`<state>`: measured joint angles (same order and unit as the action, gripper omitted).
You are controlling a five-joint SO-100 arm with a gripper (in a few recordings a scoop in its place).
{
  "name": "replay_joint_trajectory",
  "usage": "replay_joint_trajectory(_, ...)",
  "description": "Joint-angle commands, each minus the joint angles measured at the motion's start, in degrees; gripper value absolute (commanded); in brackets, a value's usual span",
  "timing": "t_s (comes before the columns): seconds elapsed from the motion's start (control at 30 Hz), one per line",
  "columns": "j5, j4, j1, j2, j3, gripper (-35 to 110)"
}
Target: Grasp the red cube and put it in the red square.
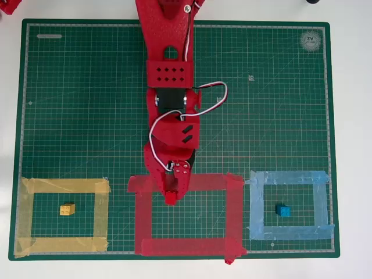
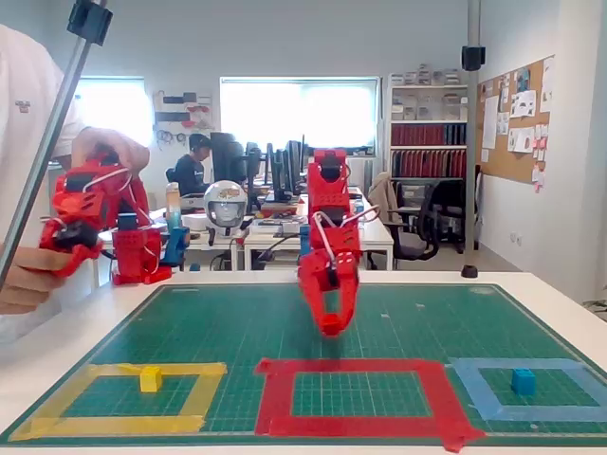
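My red gripper (image 1: 171, 195) hangs above the mat, over the far strip of the red square (image 1: 183, 246). In the fixed view the gripper (image 2: 332, 324) is well clear of the mat, just behind the red square (image 2: 356, 425). Its fingers close to a point on a small bright red block, the red cube (image 1: 170, 199), which is hard to tell from the red fingers. The cube (image 2: 332, 328) shows at the fingertips. Green mat lies bare inside the red square.
A yellow cube (image 1: 67, 209) sits inside the yellow tape outline (image 1: 64, 186) on the left. A blue cube (image 1: 282, 210) sits inside the light-blue outline (image 1: 288, 177) on the right. The green cutting mat (image 1: 87, 104) covers the white table.
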<state>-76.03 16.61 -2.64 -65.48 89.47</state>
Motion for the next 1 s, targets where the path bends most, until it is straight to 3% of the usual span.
replay_joint_trajectory(0.0,6.6,26.8,-4.8,-3.3,-15.3,-1)
replay_joint_trajectory(0.2,24.9,52.5,-7.5,15.5,-51.0,-1)
replay_joint_trajectory(0.4,40.3,66.7,-6.6,26.3,-71.6,-2)
replay_joint_trajectory(0.6,55.2,73.3,-5.7,29.8,-77.3,-2)
replay_joint_trajectory(0.97,56.8,78.1,-4.5,38.8,-87.0,-2)
